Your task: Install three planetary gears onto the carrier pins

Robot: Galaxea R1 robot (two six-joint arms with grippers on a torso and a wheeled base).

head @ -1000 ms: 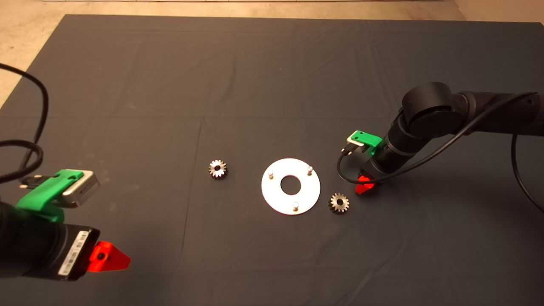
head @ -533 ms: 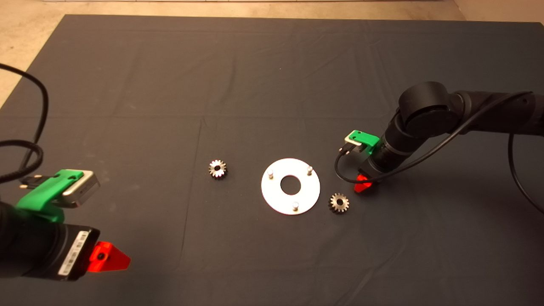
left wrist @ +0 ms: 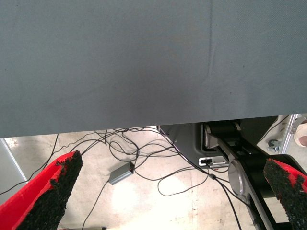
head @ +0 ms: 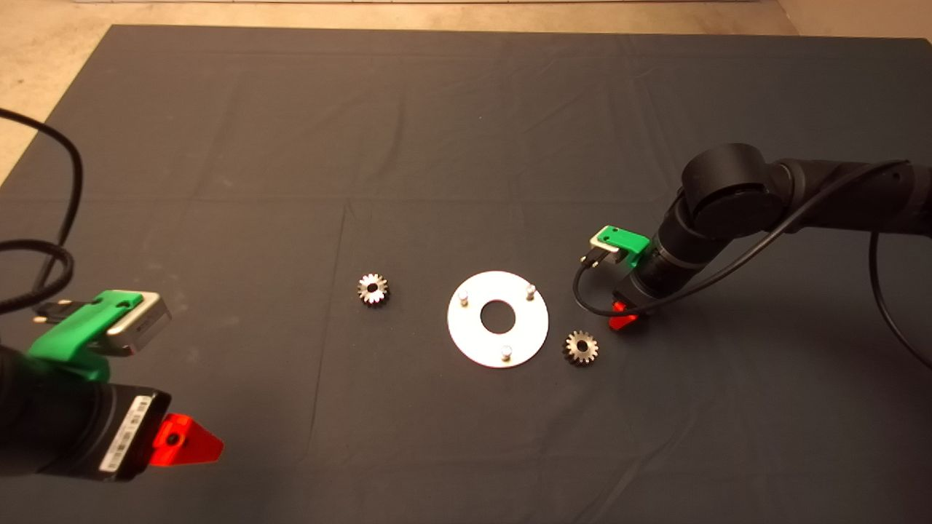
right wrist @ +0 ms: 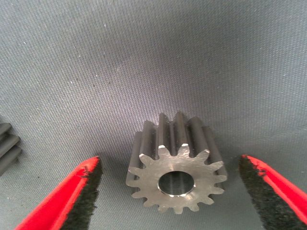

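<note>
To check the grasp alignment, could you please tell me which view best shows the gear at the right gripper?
The right wrist view: the gear sits between the right gripper's open fingers, untouched. The head view hides it under that gripper; the left wrist view lacks it.

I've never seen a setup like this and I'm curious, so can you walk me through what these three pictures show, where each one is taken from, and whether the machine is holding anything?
This is a two-armed robot at a table with a dark mat. The overhead picture shows a white disc carrying three upright pins and two small gears lying on the mat, one left and one right of the disc. The other two pictures come from cameras on the wrists. The right gripper is low beside the disc, its red fingers open either side of a third gear, not gripping it. The left gripper waits at the mat's lower left corner, open and empty, seeing floor cables beyond the mat's edge. No gear is on a pin.
</note>
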